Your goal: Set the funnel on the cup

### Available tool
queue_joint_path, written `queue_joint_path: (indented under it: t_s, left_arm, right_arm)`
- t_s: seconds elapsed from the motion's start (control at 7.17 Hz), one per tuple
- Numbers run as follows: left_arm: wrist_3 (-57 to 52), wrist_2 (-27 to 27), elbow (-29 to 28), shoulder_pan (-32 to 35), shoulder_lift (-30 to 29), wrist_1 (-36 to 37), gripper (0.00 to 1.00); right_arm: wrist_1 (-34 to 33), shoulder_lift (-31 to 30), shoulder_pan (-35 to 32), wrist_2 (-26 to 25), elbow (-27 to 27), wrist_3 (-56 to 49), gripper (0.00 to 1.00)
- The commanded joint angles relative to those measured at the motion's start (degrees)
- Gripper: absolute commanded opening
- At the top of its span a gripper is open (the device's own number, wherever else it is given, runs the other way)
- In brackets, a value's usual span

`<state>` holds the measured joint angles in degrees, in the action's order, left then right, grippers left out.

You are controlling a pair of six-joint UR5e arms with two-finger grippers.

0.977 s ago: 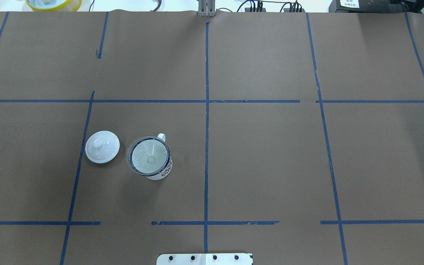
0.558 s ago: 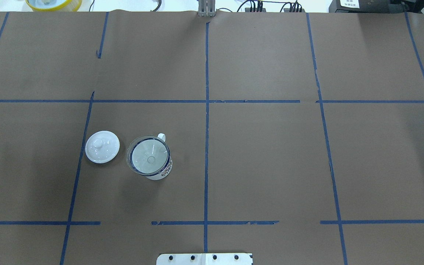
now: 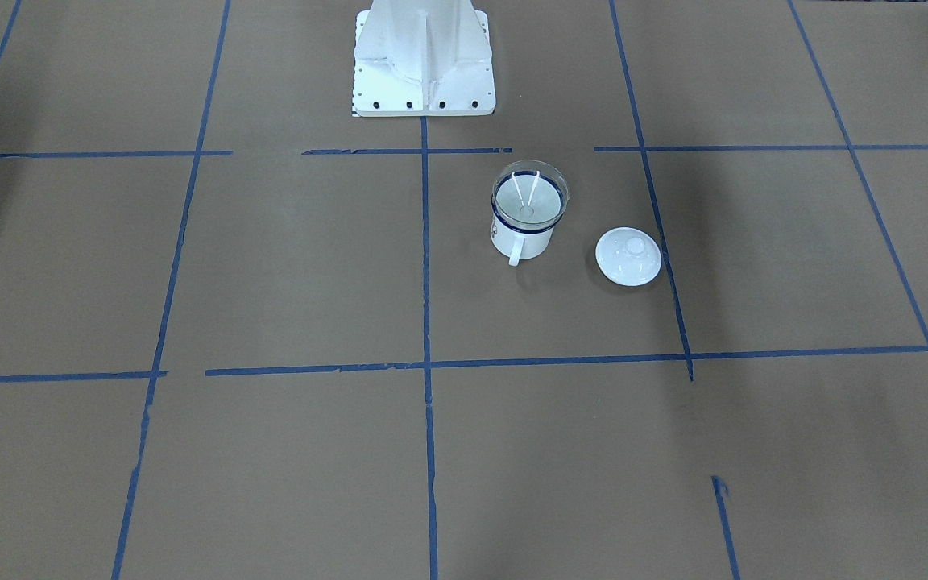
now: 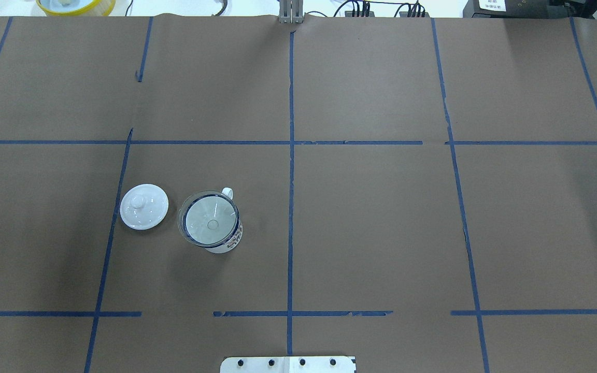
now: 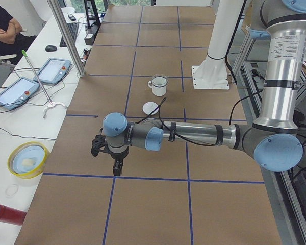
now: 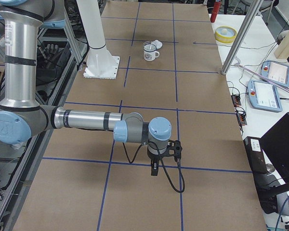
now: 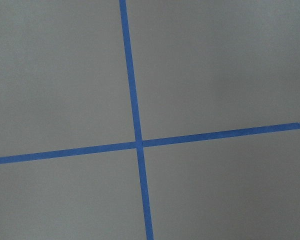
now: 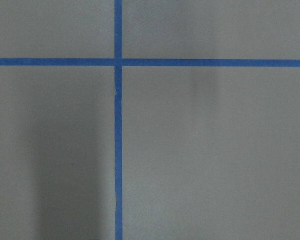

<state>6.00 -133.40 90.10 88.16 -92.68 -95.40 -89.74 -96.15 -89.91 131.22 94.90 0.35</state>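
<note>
table (image 4: pixel 381 233): nothing on it is seen to have shifted over the last second in the overhead view.
left arm (image 5: pixel 194 133): stretched low over the table's left end, well apart from the cup (image 4: pixel 226 243). The left gripper (image 5: pixel 116 169) is pointed down at bare paper; whether its jaws are wide or narrow cannot be told.
right arm (image 6: pixel 86 119): stretched low over the table's right end. The right gripper (image 6: pixel 154 169) is likewise pointed down, and its jaw state cannot be told.
cup: stood upright left of the table's middle, nearer the robot's edge, with the handle turned to the operators' edge.
funnel (image 4: pixel 210 224): seated in the cup's mouth, stem down. It is unmoved, so the placing is judged done.
lid (image 4: pixel 144 206): laid just beside the cup towards the left edge, apart from it, and unmoved.
</note>
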Motion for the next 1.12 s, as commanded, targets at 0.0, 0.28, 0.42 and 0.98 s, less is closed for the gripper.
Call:
queue_joint_path:
  t_s: [0.0, 0.28, 0.42, 0.98]
  left_arm:
    - [-1.6, 0.2, 0.5, 3.7, -0.1, 7.7, 1.00]
    - [-3.5, 0.2, 0.1, 4.0, 0.1, 7.8, 1.00]
    - [-3.6, 0.3, 0.6, 4.0, 0.2, 7.6, 1.00]
    - [-3.6, 0.2, 1.7, 4.0, 0.4, 8.1, 1.00]
  right_arm:
    - [0.0, 0.0, 0.0, 0.0, 0.0, 0.0, 1.00]
    - [0.0, 0.0, 0.0, 0.0, 0.0, 0.0, 1.00]
    - [0.0, 0.0, 0.0, 0.0, 0.0, 0.0, 1.00]
    - [0.0, 0.0, 0.0, 0.0, 0.0, 0.0, 1.00]
